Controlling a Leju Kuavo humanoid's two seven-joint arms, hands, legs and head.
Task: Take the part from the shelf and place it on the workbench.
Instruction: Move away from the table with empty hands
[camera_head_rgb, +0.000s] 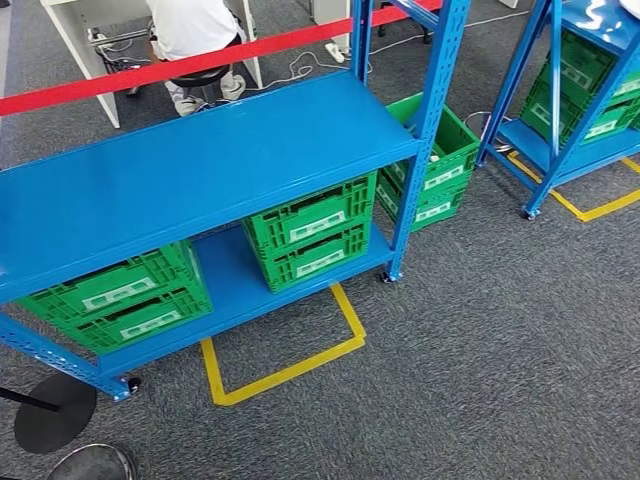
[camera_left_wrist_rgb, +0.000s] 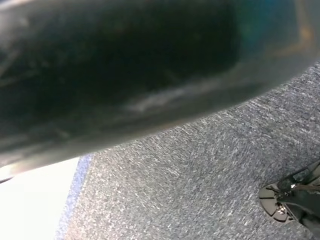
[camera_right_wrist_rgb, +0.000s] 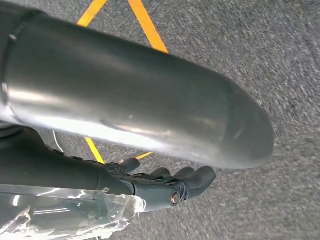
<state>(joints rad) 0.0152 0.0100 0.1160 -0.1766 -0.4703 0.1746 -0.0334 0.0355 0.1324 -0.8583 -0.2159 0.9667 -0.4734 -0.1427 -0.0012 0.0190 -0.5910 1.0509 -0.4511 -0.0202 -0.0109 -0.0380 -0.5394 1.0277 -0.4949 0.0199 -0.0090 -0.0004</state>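
A blue metal shelf (camera_head_rgb: 204, 160) stands ahead of me in the head view, its top board bare. Four green crates (camera_head_rgb: 313, 232) (camera_head_rgb: 121, 300) sit on its lower board, and their walls hide what is inside. I cannot pick out the part. My right hand (camera_right_wrist_rgb: 170, 182) hangs low over the grey carpet, its dark fingers stretched out side by side with nothing in them. Crumpled clear plastic film (camera_right_wrist_rgb: 75, 215) lies close behind that hand at the wrist. A dark blurred mass (camera_left_wrist_rgb: 113, 65) covers most of the left wrist view.
A stack of two more green crates (camera_head_rgb: 445, 165) sits on the floor behind the shelf post. A second blue shelf (camera_head_rgb: 558, 140) with green crates stands at the right. Red barrier tape (camera_head_rgb: 189, 65) runs behind, with a seated person (camera_head_rgb: 192, 30) beyond. Yellow floor tape (camera_head_rgb: 287, 370) and a black round base (camera_head_rgb: 53, 410) lie near me.
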